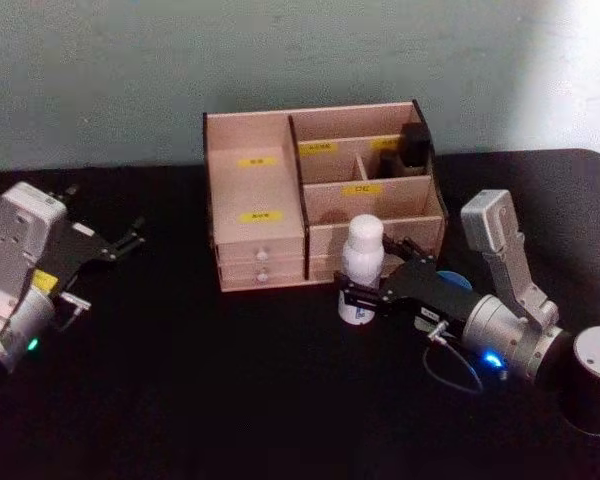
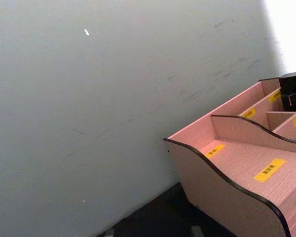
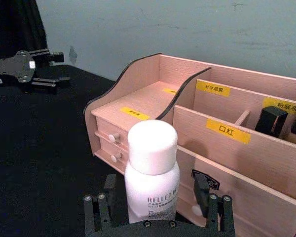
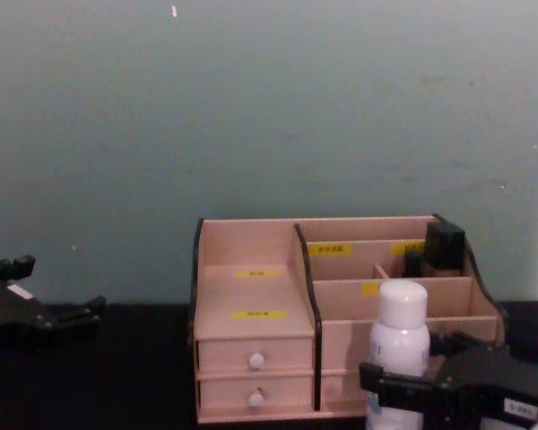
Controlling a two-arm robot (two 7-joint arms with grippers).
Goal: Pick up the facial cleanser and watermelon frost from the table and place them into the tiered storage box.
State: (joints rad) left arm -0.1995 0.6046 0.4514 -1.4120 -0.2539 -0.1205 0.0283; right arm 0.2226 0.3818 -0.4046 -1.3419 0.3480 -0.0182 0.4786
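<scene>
Right gripper straddles the upright white bottle, jaws wide; the bottle base is hidden. Left gripper is parked, spread open. An indistinct black item occupies the tiered storage box.

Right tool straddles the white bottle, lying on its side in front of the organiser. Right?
No. The white bottle stands upright, cap up, per the right wrist view; the right tool straddles it, in front of the tiered storage box.

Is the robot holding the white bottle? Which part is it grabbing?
Not yet. The right pincer is open around the lower body of the white bottle, with gaps on both sides. The left pincer is empty.
</scene>
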